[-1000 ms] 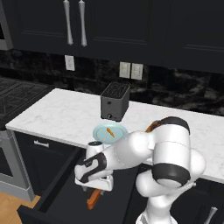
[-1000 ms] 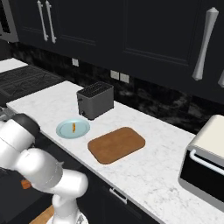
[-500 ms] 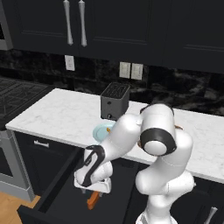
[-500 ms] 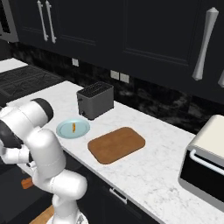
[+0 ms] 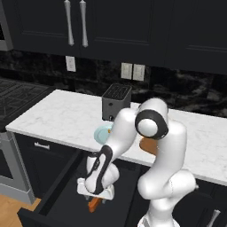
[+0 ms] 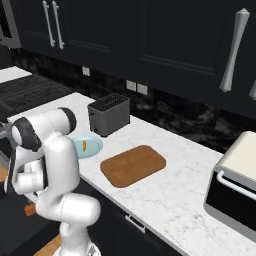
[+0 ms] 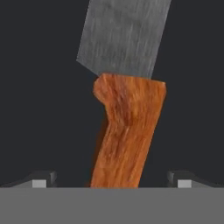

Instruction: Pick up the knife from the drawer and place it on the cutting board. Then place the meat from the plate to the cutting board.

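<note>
Black cabinets back a white marble bench (image 5: 66, 119). From the left base view, the arm reaches down into the open drawer (image 5: 57, 199), where the knife (image 5: 94, 204) shows its orange handle under the hand. From the right base view, the cutting board (image 6: 133, 165) lies beside the plate (image 6: 90, 150) carrying the meat (image 6: 85, 145). The hand view shows the gripper (image 7: 112, 181) wide open and holding nothing, its tips either side of the handle. Stiff, light and slim, the knife is best pinched across its wooden handle, clear of the blade.
</note>
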### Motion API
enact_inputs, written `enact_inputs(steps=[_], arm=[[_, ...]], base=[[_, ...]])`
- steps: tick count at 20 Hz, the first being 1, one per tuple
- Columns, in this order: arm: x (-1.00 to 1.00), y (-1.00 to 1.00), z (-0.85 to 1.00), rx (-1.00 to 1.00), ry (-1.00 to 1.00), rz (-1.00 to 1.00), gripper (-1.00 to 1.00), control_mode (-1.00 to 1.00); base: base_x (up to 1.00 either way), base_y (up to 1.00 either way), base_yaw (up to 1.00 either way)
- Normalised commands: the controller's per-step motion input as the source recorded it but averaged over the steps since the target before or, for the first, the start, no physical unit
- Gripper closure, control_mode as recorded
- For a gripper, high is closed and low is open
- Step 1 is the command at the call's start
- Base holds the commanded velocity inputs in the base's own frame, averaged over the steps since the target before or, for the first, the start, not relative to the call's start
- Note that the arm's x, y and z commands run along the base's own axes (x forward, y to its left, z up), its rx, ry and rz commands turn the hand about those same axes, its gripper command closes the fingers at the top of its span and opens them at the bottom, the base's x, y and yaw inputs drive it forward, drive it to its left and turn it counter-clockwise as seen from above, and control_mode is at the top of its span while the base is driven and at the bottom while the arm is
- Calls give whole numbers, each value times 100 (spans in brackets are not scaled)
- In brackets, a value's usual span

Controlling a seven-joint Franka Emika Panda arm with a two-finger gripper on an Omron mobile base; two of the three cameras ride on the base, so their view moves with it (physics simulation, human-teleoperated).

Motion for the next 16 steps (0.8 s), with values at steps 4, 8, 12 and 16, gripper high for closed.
enact_inputs(steps=[4,8,12,16], arm=[[6,22,-38,-6,2,0,-100,-100],[2,27,-41,-9,4,0,100,-100],[0,19,-13,-3,0,0,100,-100],[0,16,0,0,0,0,100,-100]], base=[[0,0,0],[0,0,0],[0,0,0],[0,0,0]])
